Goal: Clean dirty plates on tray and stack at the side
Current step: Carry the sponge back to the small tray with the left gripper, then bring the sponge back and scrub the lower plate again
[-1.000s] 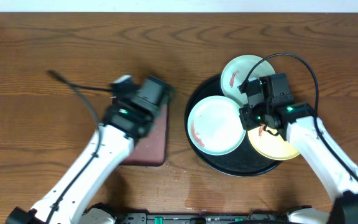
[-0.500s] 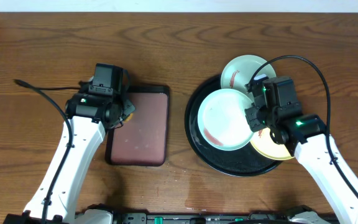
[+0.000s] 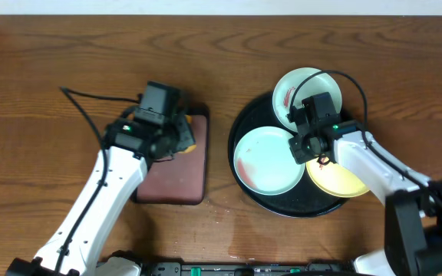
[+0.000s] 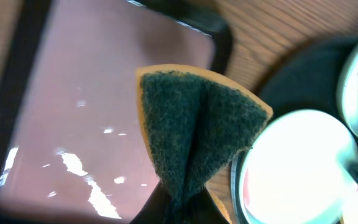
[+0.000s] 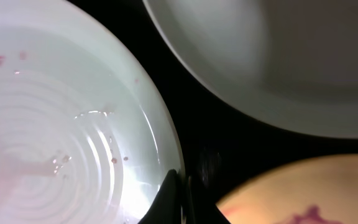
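Note:
The round black tray (image 3: 284,202) holds three plates. A mint plate (image 3: 265,159) with a reddish smear lies at its left, a second mint plate (image 3: 298,88) at the back, and a yellow plate (image 3: 342,181) at the right. My right gripper (image 3: 301,146) is shut on the right rim of the left mint plate (image 5: 61,124), as the right wrist view (image 5: 180,196) shows. My left gripper (image 3: 176,138) is shut on an orange sponge with a dark green scouring face (image 4: 197,134), held over the right edge of the maroon tray.
A rectangular maroon tray with a black rim (image 3: 176,181) lies left of the round tray, under my left arm. Bare brown wood tabletop (image 3: 52,77) lies to the left and behind. Cables trail from both arms.
My right gripper moved the mint plate right, then back left on the tray. My left arm swung left, then back right over the maroon tray with the sponge.

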`<state>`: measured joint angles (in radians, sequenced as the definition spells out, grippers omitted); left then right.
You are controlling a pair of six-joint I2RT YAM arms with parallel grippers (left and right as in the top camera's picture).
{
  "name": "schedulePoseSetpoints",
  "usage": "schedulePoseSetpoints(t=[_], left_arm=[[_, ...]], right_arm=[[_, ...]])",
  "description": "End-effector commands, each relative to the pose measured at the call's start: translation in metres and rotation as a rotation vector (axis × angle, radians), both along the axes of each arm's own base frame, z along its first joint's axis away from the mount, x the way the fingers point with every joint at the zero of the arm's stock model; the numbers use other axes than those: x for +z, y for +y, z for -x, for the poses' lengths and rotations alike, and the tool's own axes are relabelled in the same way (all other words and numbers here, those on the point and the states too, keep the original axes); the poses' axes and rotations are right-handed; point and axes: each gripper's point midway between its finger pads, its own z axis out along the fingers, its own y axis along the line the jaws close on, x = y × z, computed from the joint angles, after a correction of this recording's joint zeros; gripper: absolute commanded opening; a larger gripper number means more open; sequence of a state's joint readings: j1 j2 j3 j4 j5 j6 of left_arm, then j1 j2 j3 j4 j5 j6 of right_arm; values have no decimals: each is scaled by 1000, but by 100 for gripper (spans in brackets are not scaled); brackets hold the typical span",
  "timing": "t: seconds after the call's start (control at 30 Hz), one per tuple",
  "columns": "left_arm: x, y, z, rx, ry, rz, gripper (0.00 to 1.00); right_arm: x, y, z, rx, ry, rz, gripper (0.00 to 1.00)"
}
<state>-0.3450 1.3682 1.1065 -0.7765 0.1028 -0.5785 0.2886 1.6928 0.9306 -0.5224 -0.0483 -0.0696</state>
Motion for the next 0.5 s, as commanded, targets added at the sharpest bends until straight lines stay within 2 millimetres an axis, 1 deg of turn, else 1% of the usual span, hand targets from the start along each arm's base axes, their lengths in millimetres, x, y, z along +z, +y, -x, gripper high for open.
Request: schedulePoseSetpoints(t=[0.0, 0.1, 0.23, 0.33, 0.47], left_arm=[[0, -22, 2, -85, -22, 8, 7], [2, -47, 4, -142, -43, 41, 7], [-9, -74, 7, -129, -15, 77, 7], [-26, -96, 4, -122, 11, 97, 7], [-56, -129, 0, -143, 35, 110, 8]], right_arm=[[-4, 0, -6, -7, 4, -7, 1], [-5, 0, -7, -7, 3, -8, 1], [-5, 1, -8, -7, -2, -10, 1], [-4, 2, -10, -22, -9, -21, 1], [-3, 6, -11, -21, -12, -45, 1]])
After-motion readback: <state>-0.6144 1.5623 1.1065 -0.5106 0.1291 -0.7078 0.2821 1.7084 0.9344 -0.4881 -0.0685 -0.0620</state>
